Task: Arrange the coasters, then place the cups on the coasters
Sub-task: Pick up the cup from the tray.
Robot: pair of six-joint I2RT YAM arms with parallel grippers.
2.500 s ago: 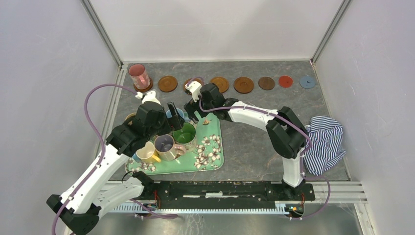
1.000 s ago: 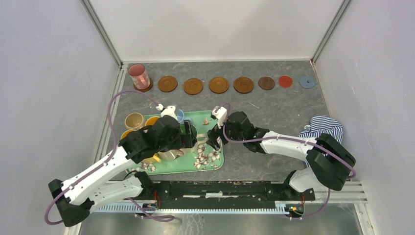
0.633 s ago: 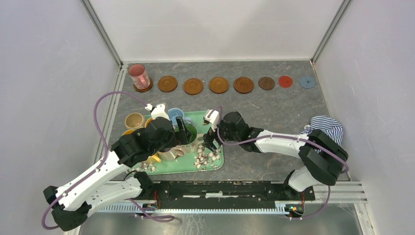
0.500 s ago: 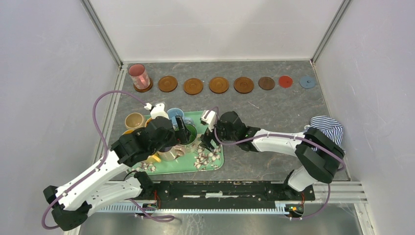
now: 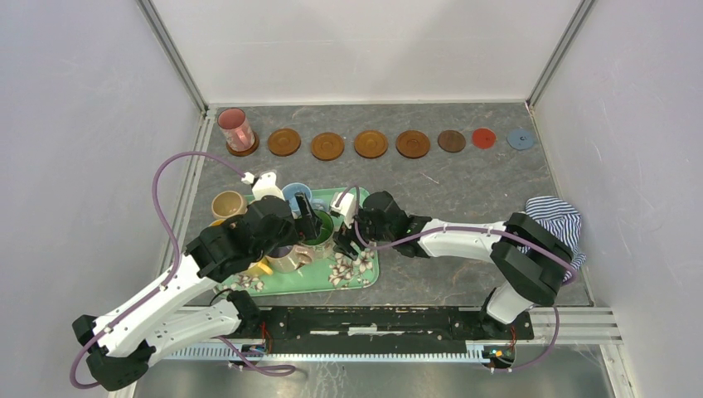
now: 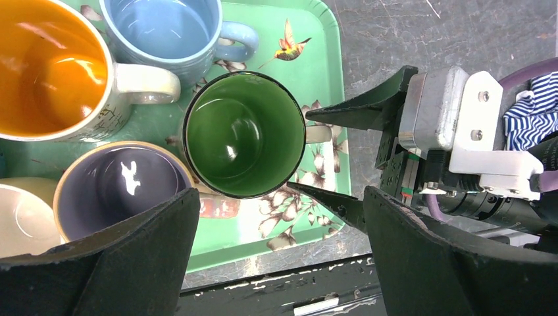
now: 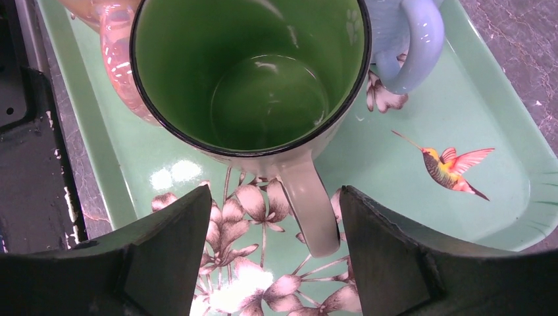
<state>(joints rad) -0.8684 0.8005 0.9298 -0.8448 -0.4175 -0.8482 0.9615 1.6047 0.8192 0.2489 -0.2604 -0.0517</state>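
While R arm (image 5: 456, 238) reaches left, its tool (image 7: 275, 192) straddles green cup (image 7: 263, 99) handle (image 7: 309, 210).

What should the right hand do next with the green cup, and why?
Probably close the right gripper on the green cup's handle: the handle sits between its open fingers, not yet pinched, and empty coasters wait at the back.

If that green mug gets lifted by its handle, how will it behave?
Probably stiff and breakable: the green mug looks glazed ceramic. Its glossy handle may slip, tilting the mug in the right pincer. The blue mug alongside might get bumped.
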